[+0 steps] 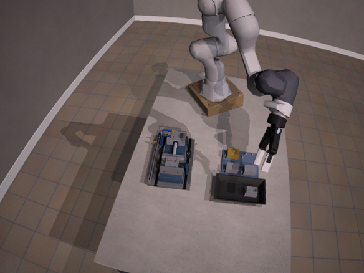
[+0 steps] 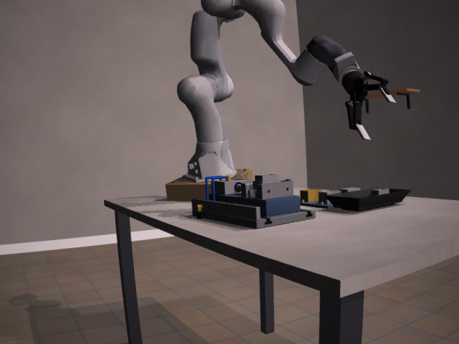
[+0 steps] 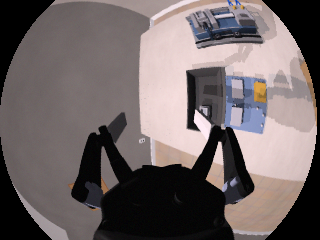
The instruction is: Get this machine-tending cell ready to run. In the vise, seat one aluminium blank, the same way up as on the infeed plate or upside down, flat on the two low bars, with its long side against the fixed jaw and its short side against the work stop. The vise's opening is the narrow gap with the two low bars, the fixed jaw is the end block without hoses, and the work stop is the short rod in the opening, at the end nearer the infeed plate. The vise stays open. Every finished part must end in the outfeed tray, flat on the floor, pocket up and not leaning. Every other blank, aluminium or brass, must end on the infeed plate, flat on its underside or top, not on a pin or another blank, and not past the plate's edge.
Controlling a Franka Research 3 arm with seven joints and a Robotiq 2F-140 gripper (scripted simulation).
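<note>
1. Gripper (image 1: 263, 161) is hanging high above the table's right side with fingers spread wide, pinching nothing.
2. Two aluminium blanks (image 1: 231, 167) (image 1: 250, 169) and a brass blank (image 1: 233, 152) are lying on the infeed plate (image 1: 245, 156); a part (image 1: 250, 191) is sitting in the outfeed tray (image 1: 236, 196); the vise (image 1: 171, 161) appears to be holding something grey.
3. Judging the approach: still to descend straight, squaring the fingers across a blank's sides.
</note>
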